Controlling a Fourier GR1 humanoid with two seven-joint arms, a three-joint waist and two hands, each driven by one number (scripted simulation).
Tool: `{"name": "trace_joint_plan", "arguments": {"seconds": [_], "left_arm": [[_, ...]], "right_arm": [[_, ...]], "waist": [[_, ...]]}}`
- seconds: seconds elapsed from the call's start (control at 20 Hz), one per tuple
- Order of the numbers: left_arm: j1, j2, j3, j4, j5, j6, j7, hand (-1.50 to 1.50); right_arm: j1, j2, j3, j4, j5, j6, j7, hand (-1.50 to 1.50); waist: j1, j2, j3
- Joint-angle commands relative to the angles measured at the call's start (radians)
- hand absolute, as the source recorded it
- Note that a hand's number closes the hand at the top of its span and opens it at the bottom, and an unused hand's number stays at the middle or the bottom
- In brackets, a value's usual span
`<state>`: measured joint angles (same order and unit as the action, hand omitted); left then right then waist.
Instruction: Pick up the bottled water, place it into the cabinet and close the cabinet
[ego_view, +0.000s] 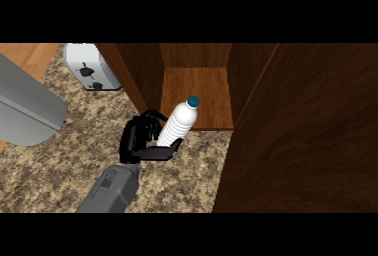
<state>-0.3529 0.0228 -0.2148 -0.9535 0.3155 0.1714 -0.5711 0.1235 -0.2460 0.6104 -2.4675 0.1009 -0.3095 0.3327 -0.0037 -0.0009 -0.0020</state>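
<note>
The left robot hand (142, 139) grips the bottled water (181, 125). Its black fingers (151, 116) arch over from the 9 o'clock side, and its thumb (165, 150) hooks in under the bottle's lower end, so the hand is closed round the bottle's lower half. The grey forearm (112, 189) runs in from the 7 o'clock edge of the view.

The bottle is white and ribbed with a teal cap (193, 101). It leans, with its cap tipped toward 1 o'clock and its base toward 7 o'clock. It sits near the middle of the view, just in front of the open cabinet (140, 75), and its upper part overlaps the front edge of the cabinet shelf (199, 85). Whether its base touches the bench (59, 170) or is clear of it cannot be told from this angle.

The cabinet is dark brown wood and its shelf is a lighter brown, at 12 o'clock from the bottle. The cabinet door (303, 140) stands open and fills the view from 1 o'clock down to 5 o'clock.

On the speckled stone bench, a white toaster (92, 67) stands at 10 o'clock, just beside the cabinet's left wall. A large rounded grey object (26, 107) lies at 9 o'clock, well apart from the hand.
</note>
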Motion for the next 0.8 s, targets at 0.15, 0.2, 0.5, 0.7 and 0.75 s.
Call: {"name": "trace_joint_plan", "arguments": {"seconds": [0.15, 0.2, 0.5, 0.7, 0.75], "left_arm": [[-0.159, -0.022, -0.097, -0.104, 0.007, 0.155, 0.114, 1.50], [-0.196, -0.022, -0.093, -0.003, 0.034, 0.133, 0.068, 1.50], [-0.346, -0.023, -0.073, 0.119, 0.059, 0.194, 0.114, 1.50], [-0.440, -0.023, -0.138, 0.156, 0.152, 0.320, 0.195, 1.50], [-0.430, -0.023, -0.183, 0.170, 0.219, 0.343, 0.162, 1.50]], "right_arm": [[0.048, -0.042, 0.007, -0.112, 0.045, -0.005, 0.027, -1.50], [0.033, -0.033, 0.011, -0.101, 0.052, -0.005, 0.024, -1.50], [0.066, -0.053, -0.028, -0.121, -0.006, 0.012, -0.004, -1.50], [0.067, -0.035, 0.001, -0.068, 0.025, 0.001, -0.050, -1.50], [0.088, -0.058, -0.013, -0.071, 0.001, 0.019, -0.058, -1.50]], "waist": [[-0.021, -0.005, 0.002], [-0.023, 0.001, 0.001], [-0.021, 0.003, 0.002], [-0.029, 0.004, 0.002], [-0.034, 0.005, 0.002]]}}
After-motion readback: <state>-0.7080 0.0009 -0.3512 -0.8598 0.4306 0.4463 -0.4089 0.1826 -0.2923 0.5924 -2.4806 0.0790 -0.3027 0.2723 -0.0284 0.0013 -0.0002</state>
